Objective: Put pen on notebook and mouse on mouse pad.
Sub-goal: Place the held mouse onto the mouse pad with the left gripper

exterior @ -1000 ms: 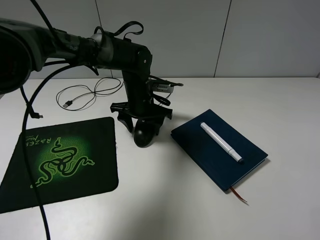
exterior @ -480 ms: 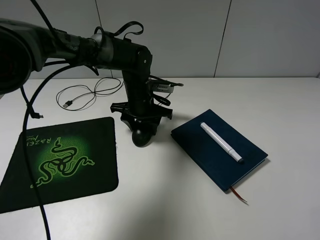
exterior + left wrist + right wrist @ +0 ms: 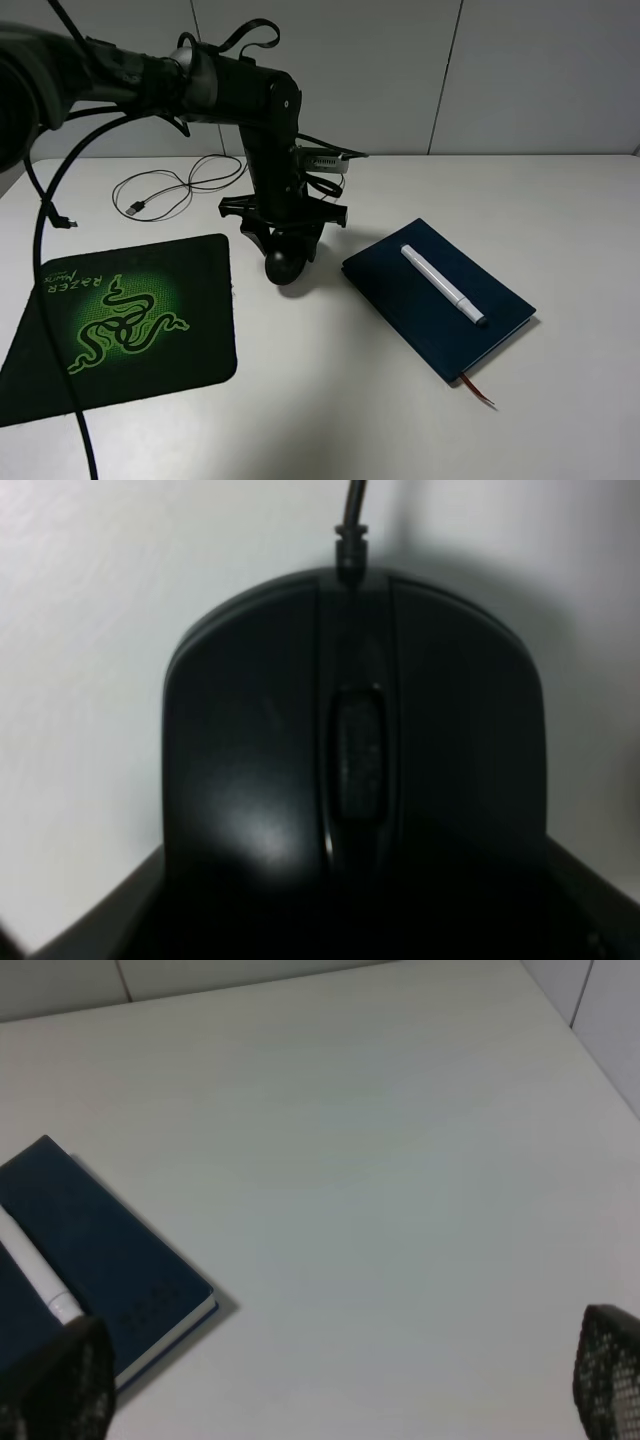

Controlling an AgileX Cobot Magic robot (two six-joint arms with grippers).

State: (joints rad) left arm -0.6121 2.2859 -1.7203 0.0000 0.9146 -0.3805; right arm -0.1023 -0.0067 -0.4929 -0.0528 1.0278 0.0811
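Observation:
The glossy black mouse [image 3: 288, 264] hangs low over the white table between the mouse pad [image 3: 130, 320] and the notebook [image 3: 420, 312]. My left gripper [image 3: 288, 248] is shut on its sides from above. In the left wrist view the mouse [image 3: 350, 750] fills the picture, its cable running off the front. The white pen [image 3: 443, 285] lies diagonally on the navy notebook. My right gripper [image 3: 330, 1400] is open and empty over bare table, with the notebook [image 3: 100, 1250] and pen [image 3: 35, 1280] to one side. It is out of the high view.
The mouse's thin black cable [image 3: 185, 182] loops on the table behind the pad and ends in a USB plug [image 3: 132, 208]. A reddish ribbon [image 3: 482, 392] sticks out of the notebook's near end. Grey wall panels stand behind the table.
My left arm has risen slightly and shifted back, taking the mouse with it. The pen, notebook and mouse pad have not moved.

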